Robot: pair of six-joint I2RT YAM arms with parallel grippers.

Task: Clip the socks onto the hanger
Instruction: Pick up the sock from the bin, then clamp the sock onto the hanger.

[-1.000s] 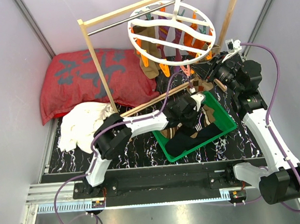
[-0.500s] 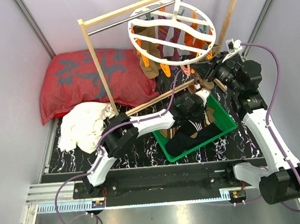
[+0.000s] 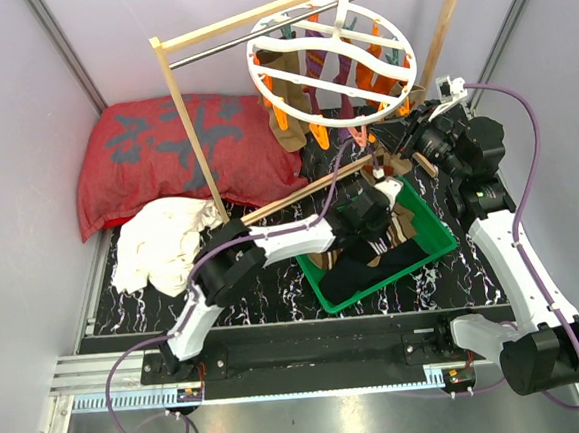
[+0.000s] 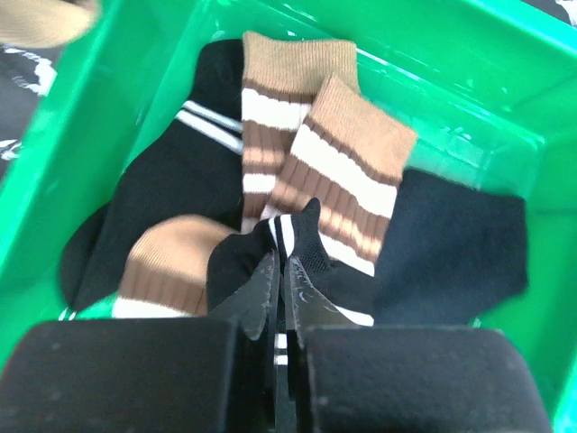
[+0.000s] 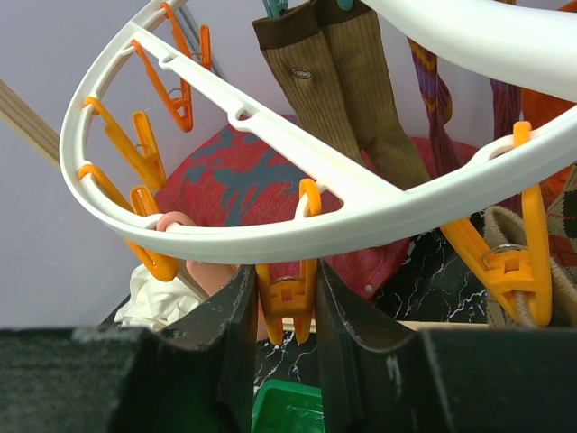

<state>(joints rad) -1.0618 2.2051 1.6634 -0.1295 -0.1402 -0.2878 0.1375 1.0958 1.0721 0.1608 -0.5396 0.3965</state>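
Note:
My left gripper (image 4: pixel 281 262) is down in the green bin (image 4: pixel 469 54), shut on a fold of a black sock with white stripes (image 4: pixel 311 248). Brown-and-cream striped socks (image 4: pixel 338 162) and more black socks lie around it. In the top view the left gripper (image 3: pixel 375 213) is over the bin (image 3: pixel 433 227). My right gripper (image 5: pixel 286 280) is shut on an orange clip (image 5: pixel 287 296) hanging from the rim of the white round hanger (image 5: pixel 361 212). Brown socks (image 5: pixel 338 81) and a purple sock (image 5: pixel 433 90) hang from its clips. In the top view the right gripper (image 3: pixel 404 135) is under the hanger (image 3: pixel 329 58).
The hanger hangs from a pale wooden frame (image 3: pixel 187 124) with a metal rod. A red patterned pillow (image 3: pixel 164 151) lies at the back left and a white cloth (image 3: pixel 166 241) in front of it. The frame's lower wooden bar (image 3: pixel 308 190) runs behind the bin.
My left wrist has shifted a little over the bin, first toward the back right, then back and lower. The right arm and the hanger have not moved.

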